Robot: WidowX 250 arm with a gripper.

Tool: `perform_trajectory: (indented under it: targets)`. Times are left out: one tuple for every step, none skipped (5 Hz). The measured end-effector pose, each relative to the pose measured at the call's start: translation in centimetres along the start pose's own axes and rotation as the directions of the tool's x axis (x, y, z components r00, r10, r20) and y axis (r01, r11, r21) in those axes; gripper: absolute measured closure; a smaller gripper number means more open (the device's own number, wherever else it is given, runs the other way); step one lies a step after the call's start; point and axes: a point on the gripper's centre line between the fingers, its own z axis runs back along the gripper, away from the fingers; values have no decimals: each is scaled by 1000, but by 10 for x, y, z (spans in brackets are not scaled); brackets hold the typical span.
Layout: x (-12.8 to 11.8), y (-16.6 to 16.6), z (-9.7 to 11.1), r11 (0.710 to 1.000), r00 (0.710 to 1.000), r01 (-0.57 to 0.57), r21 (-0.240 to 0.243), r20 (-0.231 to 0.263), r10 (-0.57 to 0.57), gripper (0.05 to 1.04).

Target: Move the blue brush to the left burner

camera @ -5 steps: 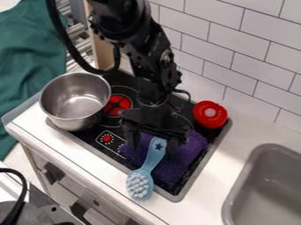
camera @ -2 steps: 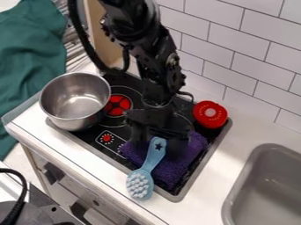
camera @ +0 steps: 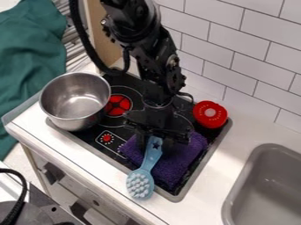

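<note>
Over the purple cloth (camera: 181, 161), the gripper (camera: 154, 147) is at the blue brush (camera: 140, 183), clamped or not I cannot tell; the carrying is undone.

1 blue brush (camera: 140, 183) over purple cloth (camera: 176, 165); gripper (camera: 155, 145) at handle.
</note>
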Motion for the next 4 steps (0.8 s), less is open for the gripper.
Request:
perform_trajectory:
  targets:
    - [0, 2, 4, 1000, 1000, -2, 15, 0, 2, 598]
    - [11, -2, 26, 999, 999, 35, 35, 40, -36, 598]
    - [30, -5, 42, 996, 995, 71, 60, 59, -74, 597]
    - [57, -13, 57, 991, 986, 125, 48, 109, -130, 598]
